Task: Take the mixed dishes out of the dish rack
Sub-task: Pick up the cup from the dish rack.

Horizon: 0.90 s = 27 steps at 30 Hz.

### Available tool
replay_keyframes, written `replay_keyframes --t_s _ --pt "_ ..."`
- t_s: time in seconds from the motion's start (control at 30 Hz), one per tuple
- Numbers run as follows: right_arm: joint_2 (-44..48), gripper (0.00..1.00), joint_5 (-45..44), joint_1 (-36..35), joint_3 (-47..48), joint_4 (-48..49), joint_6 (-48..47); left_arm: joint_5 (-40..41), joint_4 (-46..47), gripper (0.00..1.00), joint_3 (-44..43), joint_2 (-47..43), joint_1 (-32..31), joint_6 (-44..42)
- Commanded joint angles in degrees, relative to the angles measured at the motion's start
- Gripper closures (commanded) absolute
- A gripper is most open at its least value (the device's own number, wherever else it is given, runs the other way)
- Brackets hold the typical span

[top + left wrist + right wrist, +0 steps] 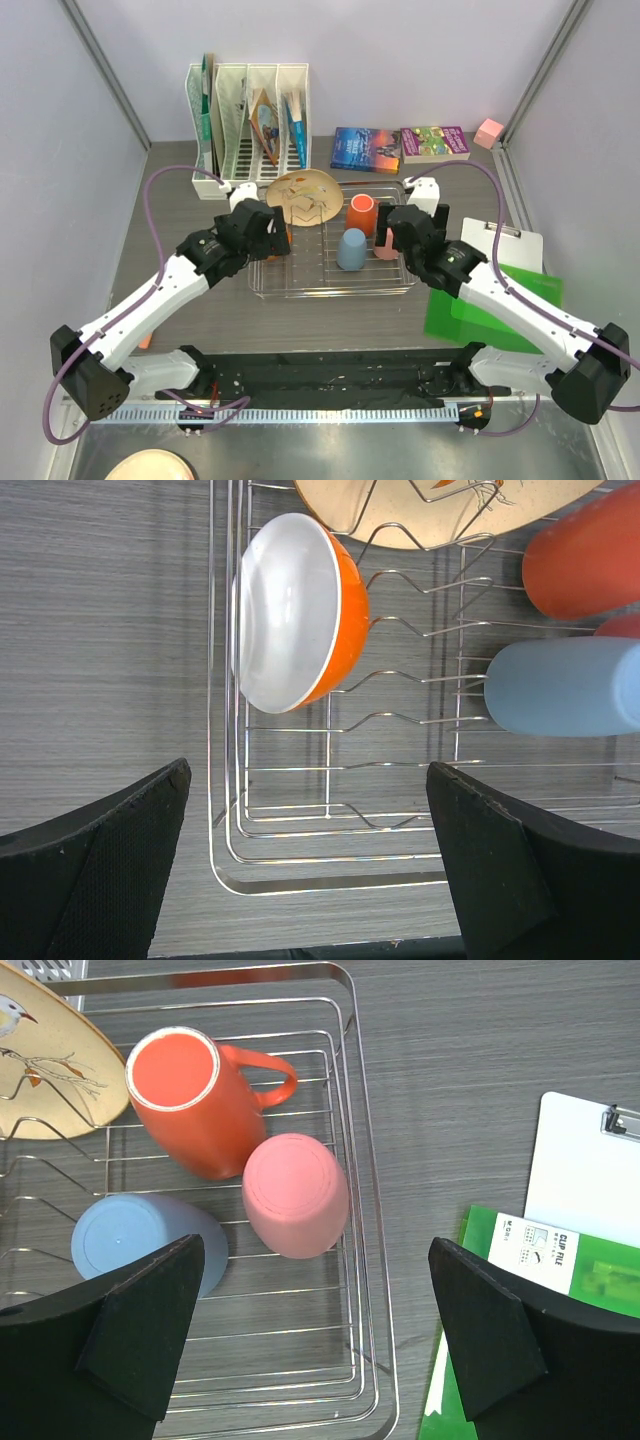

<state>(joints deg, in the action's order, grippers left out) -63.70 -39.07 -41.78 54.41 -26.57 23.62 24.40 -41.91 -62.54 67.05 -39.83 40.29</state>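
The chrome dish rack (330, 282) lies mid-table. In it are the beige plate (303, 197) at the back left, the orange mug (362, 214), the grey-blue cup (351, 249) and the pink cup (385, 243). The orange bowl (300, 610) stands on edge in the rack's left slots. My left gripper (308, 860) is open and empty above the rack's near-left corner (215, 860), short of the bowl. My right gripper (315, 1335) is open and empty above the rack's near-right corner (365, 1260), just short of the pink cup (296, 1195), with the mug (190, 1100) beyond and the blue cup (130, 1245) to the left.
A white file holder (245, 115) stands behind the rack. Two books (366, 148) and a pink block (489, 132) lie at the back right. A clipboard (500, 245) and green folders (490, 310) lie right of the rack. A peach disc (150, 466) shows at the bottom edge.
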Motion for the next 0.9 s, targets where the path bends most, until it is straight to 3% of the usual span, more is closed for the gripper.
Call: replay_keyframes --t_s 0.0,0.27,0.57,0.87 --pt "-0.5 0.00 -1.7 -0.1 0.5 1.3 -0.7 0.6 0.3 0.00 -0.4 -0.6 0.3 0.5" --pt "-4.1 0.00 -8.9 -0.1 3.6 -3.5 -0.1 2.4 -1.2 0.00 0.1 -0.4 0.2 -0.3" --pt "-5.5 0.01 -7.8 -0.1 3.5 -2.4 -2.8 0.7 3.8 0.00 4.3 -3.4 0.2 -3.6" --pt "-13.9 0.02 -6.3 -0.1 6.6 -2.0 -1.0 -0.8 7.4 0.00 6.2 -7.5 0.3 -3.2"
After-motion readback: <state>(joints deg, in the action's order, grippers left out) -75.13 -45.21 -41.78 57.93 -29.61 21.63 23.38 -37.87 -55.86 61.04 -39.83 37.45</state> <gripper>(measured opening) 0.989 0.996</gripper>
